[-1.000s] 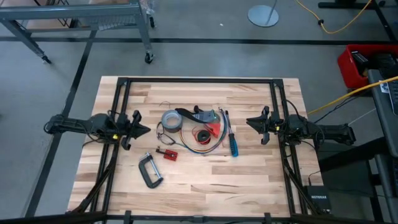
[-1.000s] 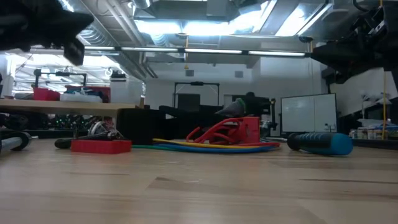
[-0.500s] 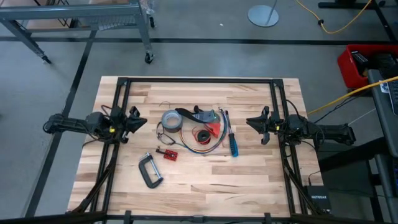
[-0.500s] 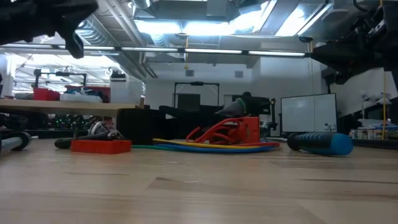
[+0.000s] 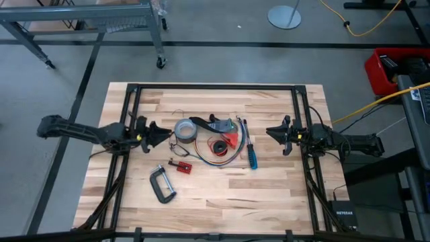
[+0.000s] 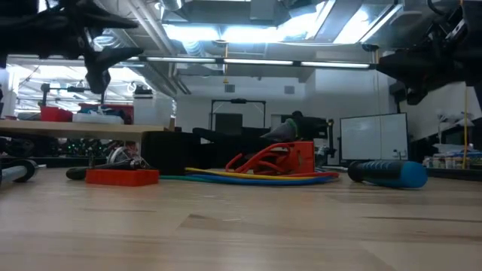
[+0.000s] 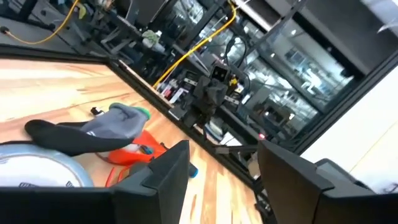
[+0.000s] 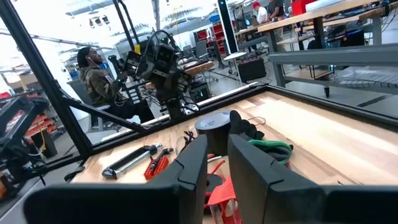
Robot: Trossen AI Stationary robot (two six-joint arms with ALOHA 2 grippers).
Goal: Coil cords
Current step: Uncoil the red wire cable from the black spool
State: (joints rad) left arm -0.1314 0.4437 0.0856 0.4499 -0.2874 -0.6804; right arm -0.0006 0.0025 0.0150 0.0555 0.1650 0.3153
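The surface (image 5: 269, 195) is a light wooden butcher-block top with a black frame running along its edges. Both arms are held well above it, one from each side, with the work items grouped between them at the centre.

The left gripper (image 5: 158, 132) hangs higher than the grey tape roll (image 5: 185, 129), on the roll's left. Its fingers (image 7: 163, 180) are released and spread apart, with nothing between them. In the left wrist view the tape roll's rim lies at the lower left, off to the side of the fingers.

The right gripper (image 5: 273, 134) hangs to the right of the central group, apart from every item. Its fingers (image 8: 194, 163) stand close together with a narrow gap and hold nothing.

The cords (image 5: 216, 151) lie at the centre of the surface, between the two grippers and touched by neither. The longer multicoloured cord forms a loose loop just right of the tape roll; in the low view its strands (image 6: 248, 178) lie flat on the surface. A slim black-and-red coil (image 5: 216, 145) rests inside that loop.

A blue-handled screwdriver (image 5: 250, 154) lies just right of the cords. A C-clamp (image 5: 161, 185) lies nearer the front edge, with a small red part (image 5: 181, 166) beside it.

No containers are visible on the surface.
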